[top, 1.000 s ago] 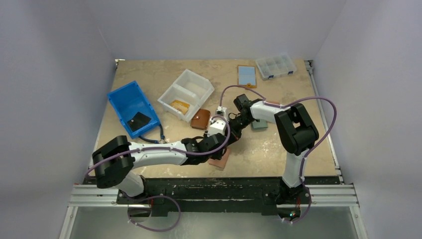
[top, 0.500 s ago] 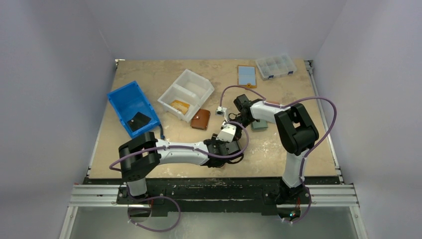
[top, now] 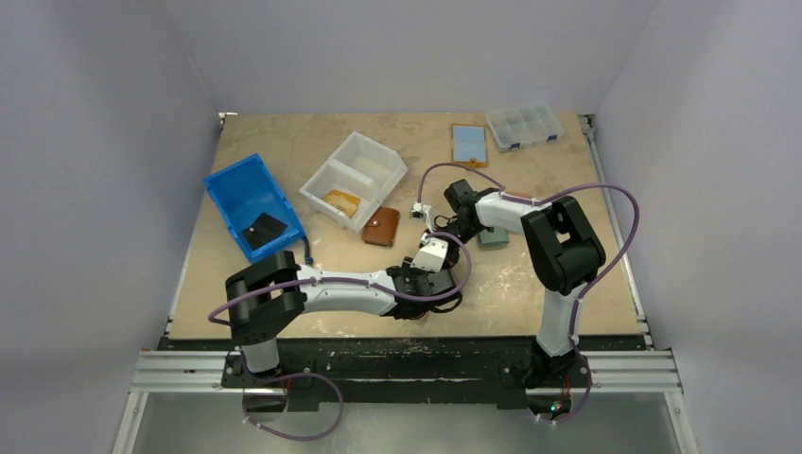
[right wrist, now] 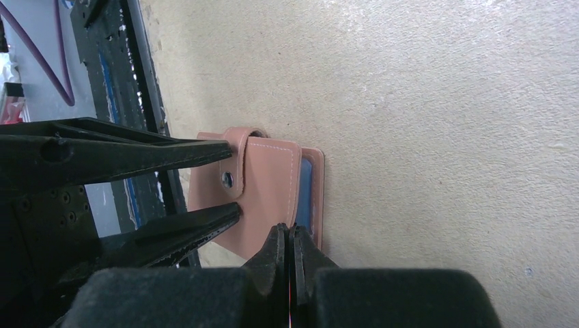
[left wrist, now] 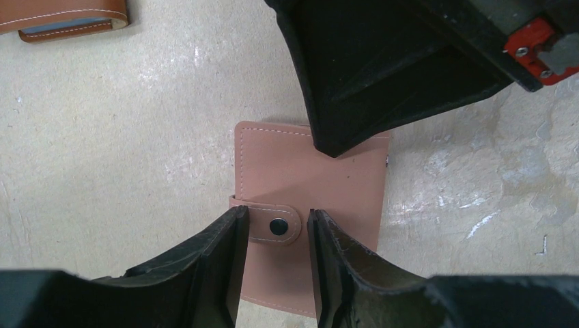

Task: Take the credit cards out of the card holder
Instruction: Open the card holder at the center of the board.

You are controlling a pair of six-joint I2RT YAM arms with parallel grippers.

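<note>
Pink leather holder is lying closed on the table, blue cards peeking from its side. Your left gripper is straddling the snap strap, jaws half apart, gripping nothing. Your right gripper, closed and empty, is pinning the holder. Tugging off-centre is risking dragging the holder out from under it
</note>
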